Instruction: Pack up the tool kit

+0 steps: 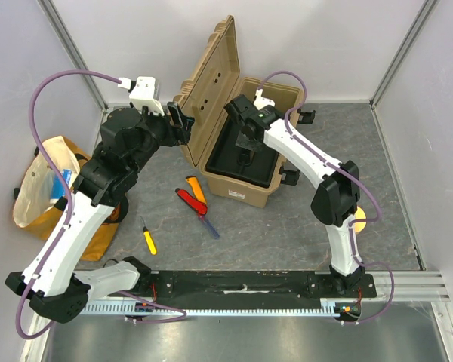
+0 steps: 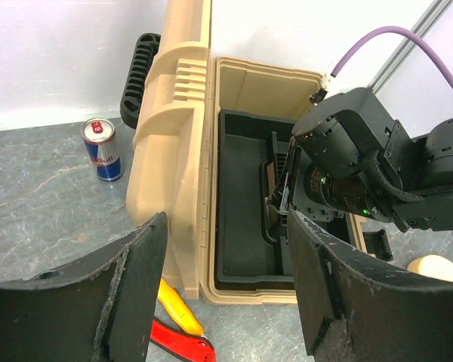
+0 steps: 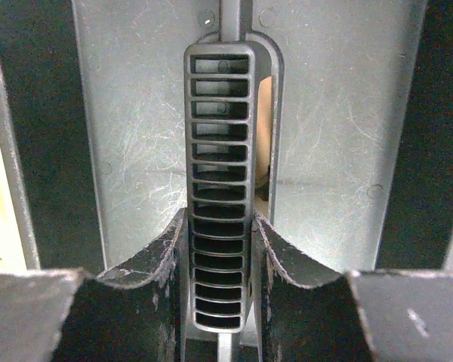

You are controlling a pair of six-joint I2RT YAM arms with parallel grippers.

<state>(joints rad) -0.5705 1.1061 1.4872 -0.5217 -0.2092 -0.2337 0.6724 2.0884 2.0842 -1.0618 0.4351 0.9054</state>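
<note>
The tan toolbox (image 1: 245, 192) stands open on the table with its lid (image 1: 211, 75) upright at the left. The black inner tray (image 1: 230, 162) sits inside it. My right gripper (image 1: 248, 143) reaches down into the box and is shut on the tray's ribbed handle (image 3: 220, 162), a pad pressing on each side. My left gripper (image 1: 177, 121) hovers open and holds nothing, just left of the lid. Its wrist view looks across the lid (image 2: 174, 136) into the tray (image 2: 245, 196). A yellow screwdriver (image 1: 149, 239), a red knife (image 1: 187, 200) and an orange-yellow handled tool (image 1: 198, 188) lie in front of the box.
A drink can (image 2: 103, 149) stands behind the lid at the left. A yellow-orange cloth bag (image 1: 49, 188) lies at the table's left edge under the left arm. A round yellow disc (image 1: 360, 220) sits by the right arm.
</note>
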